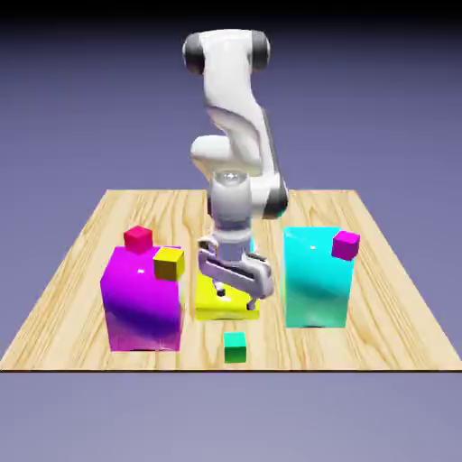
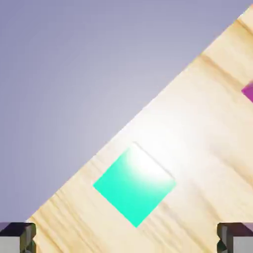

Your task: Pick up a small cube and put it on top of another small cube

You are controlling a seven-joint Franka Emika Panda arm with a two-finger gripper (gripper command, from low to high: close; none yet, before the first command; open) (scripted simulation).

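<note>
The small cube (image 1: pixel 235 347), plain green, sits at the exterior view's lower middle; the gripper (image 1: pixel 235 301) is released.

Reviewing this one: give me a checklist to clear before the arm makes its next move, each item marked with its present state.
1. Jaws open: ok, the gripper's fingertips stand wide apart.
2. Nothing held: ok, only bare space shows between the tips.
3. Green cube in the hand view: ok, fully visible near the table's edge.
4. Hand turned to match the cube: not ok, the cube's sides look slanted to the line between the fingertips.
5. Fingers down around the cube: not ok, they hang above the table.
6. Which small cube is to be the base: cannot tell, since the task doesn't name it.
</note>
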